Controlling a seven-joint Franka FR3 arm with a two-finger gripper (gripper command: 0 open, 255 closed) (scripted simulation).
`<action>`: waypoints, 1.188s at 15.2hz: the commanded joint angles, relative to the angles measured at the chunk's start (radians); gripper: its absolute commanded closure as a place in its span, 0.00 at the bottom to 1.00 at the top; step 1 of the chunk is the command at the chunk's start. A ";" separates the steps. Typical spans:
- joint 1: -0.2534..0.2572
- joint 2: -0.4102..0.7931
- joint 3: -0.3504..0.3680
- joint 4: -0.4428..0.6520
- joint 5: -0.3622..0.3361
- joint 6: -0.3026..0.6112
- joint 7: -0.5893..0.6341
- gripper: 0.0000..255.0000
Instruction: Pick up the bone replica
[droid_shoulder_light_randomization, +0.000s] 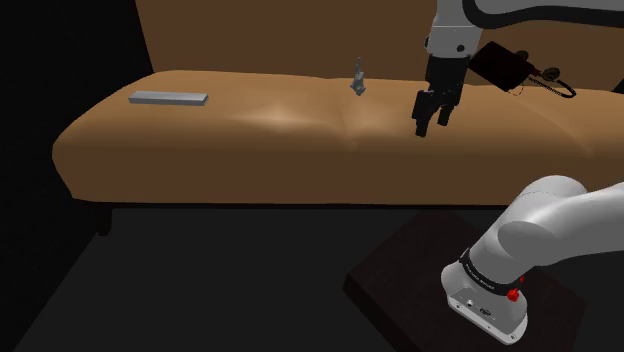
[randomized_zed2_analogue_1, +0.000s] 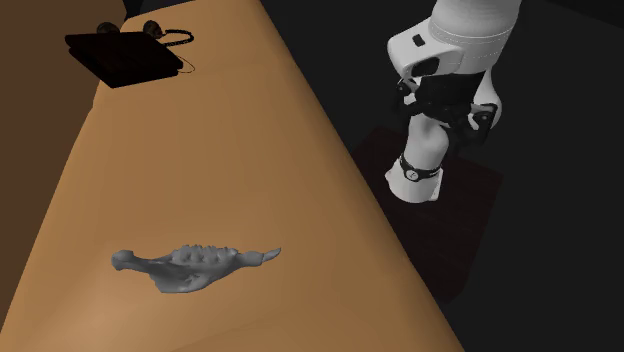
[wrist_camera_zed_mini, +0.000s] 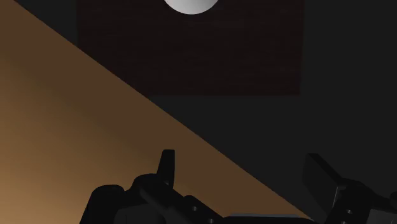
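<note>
The bone replica is a small grey, knobbly piece lying on the tan seat cushion, towards its back edge. In the second exterior view the bone replica lies long and flat with a pointed end. My gripper hangs above the seat, well off to the shoulder view's right of the bone and nearer the front edge. Its fingers stand apart in the wrist view, so the gripper is open with nothing between them, over the seat's front edge.
A flat grey slab lies at the seat's far left end. A black flat device with cables rests behind the gripper, also seen as a black device. The dark stand sits on the floor before the seat.
</note>
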 joint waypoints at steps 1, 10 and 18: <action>0.000 0.000 0.000 0.000 0.000 0.000 0.000 0.00; -0.062 0.315 -0.018 0.197 -0.031 0.157 0.052 0.00; -0.104 0.590 -0.043 0.445 -0.053 0.219 0.099 0.00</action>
